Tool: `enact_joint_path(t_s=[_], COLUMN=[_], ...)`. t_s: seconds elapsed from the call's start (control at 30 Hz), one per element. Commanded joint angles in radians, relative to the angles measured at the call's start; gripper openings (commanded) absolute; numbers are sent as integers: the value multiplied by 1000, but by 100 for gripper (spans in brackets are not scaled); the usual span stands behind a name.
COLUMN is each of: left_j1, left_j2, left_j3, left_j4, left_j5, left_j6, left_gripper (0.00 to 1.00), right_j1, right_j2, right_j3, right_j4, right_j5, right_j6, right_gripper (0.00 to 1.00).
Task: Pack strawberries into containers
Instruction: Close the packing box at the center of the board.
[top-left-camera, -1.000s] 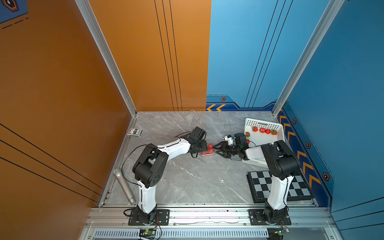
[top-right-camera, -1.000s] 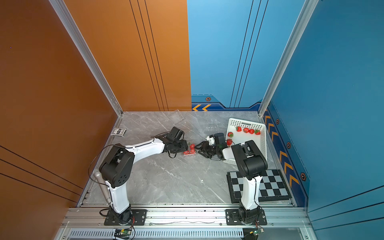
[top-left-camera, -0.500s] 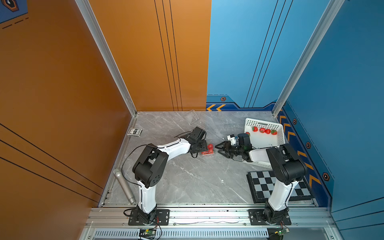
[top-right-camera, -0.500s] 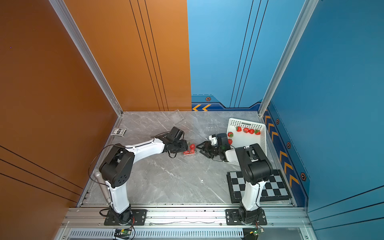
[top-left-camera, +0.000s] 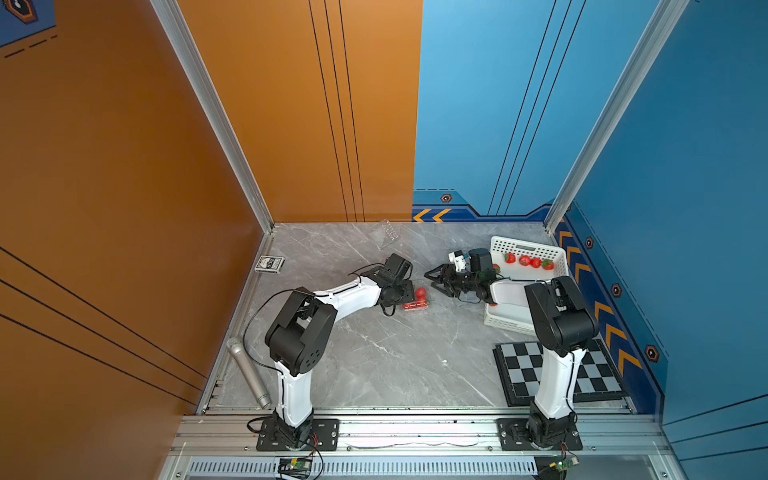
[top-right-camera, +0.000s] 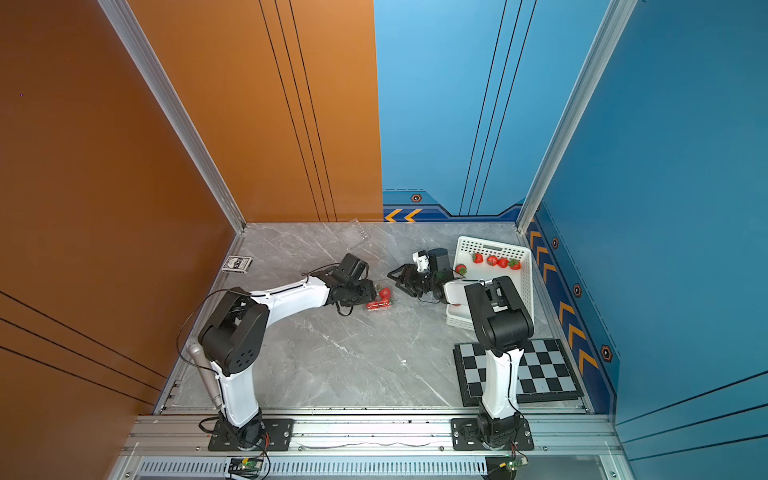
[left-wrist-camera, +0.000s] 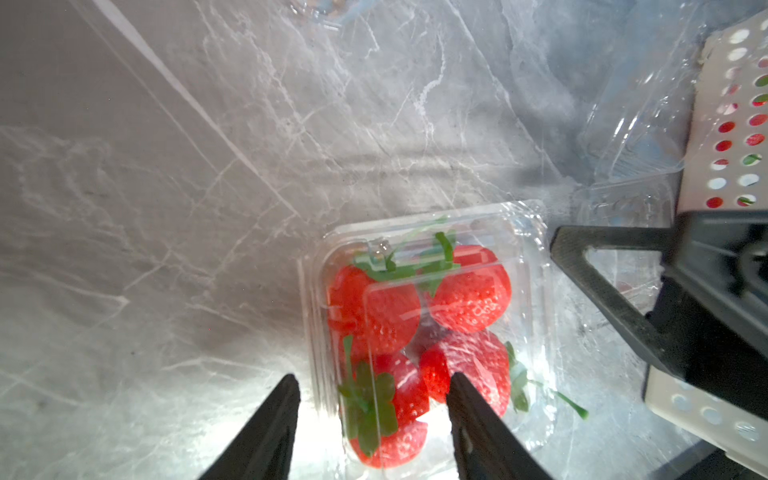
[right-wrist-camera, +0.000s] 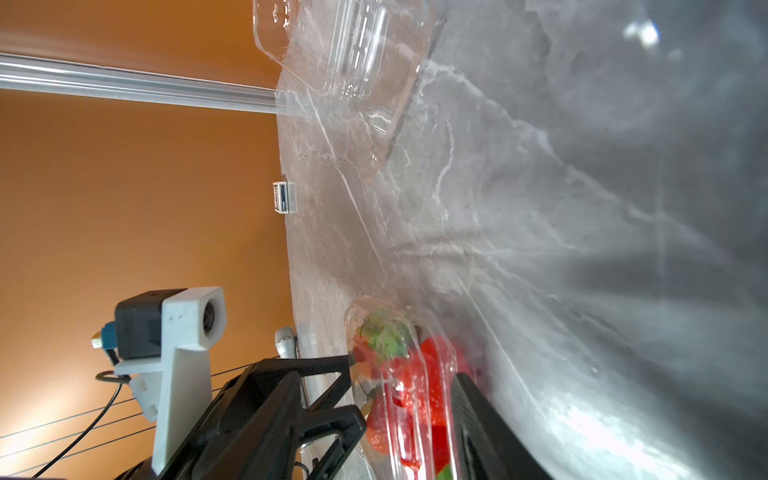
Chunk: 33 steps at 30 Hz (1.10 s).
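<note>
Though clear, container (left-wrist-camera: 536, 266): four strawberries (left-wrist-camera: 469, 291)

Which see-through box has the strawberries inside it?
The clear box right at the left hand: four red strawberries are packed inside it. The empty box farther back on the table has none in it.

Clear plastic clamshell box (right-wrist-camera: 401, 386) holding red green-capped strawberries (right-wrist-camera: 434, 374) lies on grey marbled tabletop (right-wrist-camera: 582, 208), black triangular gripper finger (right-wrist-camera: 307, 365) under white wrist-camera mount (right-wrist-camera: 187, 345) at one edge, second black finger (right-wrist-camera: 486, 424) opposite, empty clear clamshell (right-wrist-camera: 345, 54) well apart, small card box (right-wrist-camera: 284, 198) against orange wall (right-wrist-camera: 124, 187).
</note>
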Motion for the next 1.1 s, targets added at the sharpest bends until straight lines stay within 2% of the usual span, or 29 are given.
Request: enact_joint_path(t_s=[0.0, 0.47, 0.7, 1.07], left_j1=[7, 6, 5, 4], left_j2=[4, 22, 28, 32], left_j3=[5, 16, 19, 23], left_j4=[-9, -10, -10, -10], left_j5=[3, 12, 15, 16], left_j6=[0, 0, -1, -1], left_gripper=[60, 60, 59, 59], right_j1=[9, 22, 20, 22], right_j2=[21, 82, 144, 153], right_j3=[44, 75, 66, 62], right_j4=[-161, -90, 82, 88], right_j5=[47, 2, -39, -45], right_j6=[-106, -71, 44, 48], right_gripper=[59, 58, 57, 38])
